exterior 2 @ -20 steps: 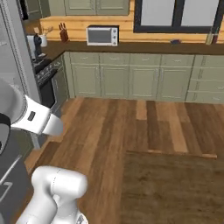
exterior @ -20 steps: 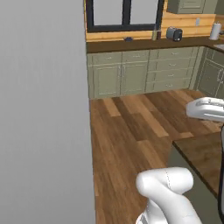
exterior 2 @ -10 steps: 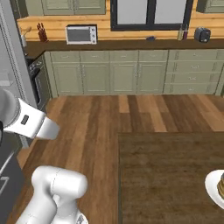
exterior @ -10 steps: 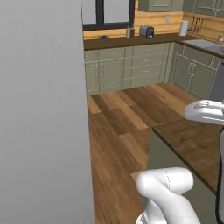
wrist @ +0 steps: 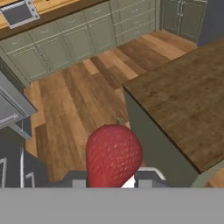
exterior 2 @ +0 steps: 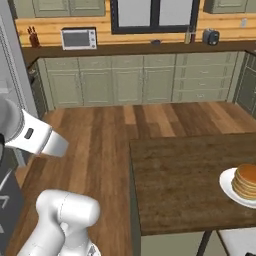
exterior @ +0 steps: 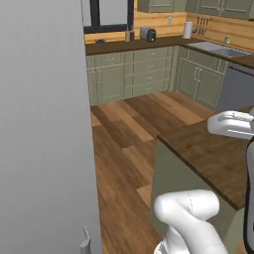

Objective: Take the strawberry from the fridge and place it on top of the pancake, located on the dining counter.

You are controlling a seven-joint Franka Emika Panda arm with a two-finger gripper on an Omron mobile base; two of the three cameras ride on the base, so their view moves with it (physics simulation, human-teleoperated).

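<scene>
One strawberry point(wrist: 113, 154) sits clamped between the gripper's point(wrist: 113, 178) two dark finger tips in the hand view, red and speckled, with a small green stem at its top; the jaws are closed against its sides, so the hand is grasping the berry. It hangs above the wooden floor point(wrist: 87, 94), just off the near corner of the dining counter point(wrist: 188, 103), not yet over the dark-brown top.

Taking the dining counter as the landmark: in the right base view its brown slab point(exterior 2: 185, 175) carries a white plate point(exterior 2: 229, 186) close to its right-hand end, and the pancake point(exterior 2: 246, 181) stack rests on that plate, golden-tan and partly cut by the picture's edge. Beyond the counter, across the plank floor, a row of grey-green cabinets point(exterior 2: 135, 82) runs along the wall, with a microwave point(exterior 2: 79, 38) on the worktop above them and a dark-framed window point(exterior 2: 152, 15) higher up.

In the left base view the counter point(exterior: 208, 154) lies to the right of a tall pale-grey panel, the fridge point(exterior: 44, 129), which stands well apart from it on the other side of the floor. A sink point(exterior: 218, 48) sits in the far worktop beyond the counter.
</scene>
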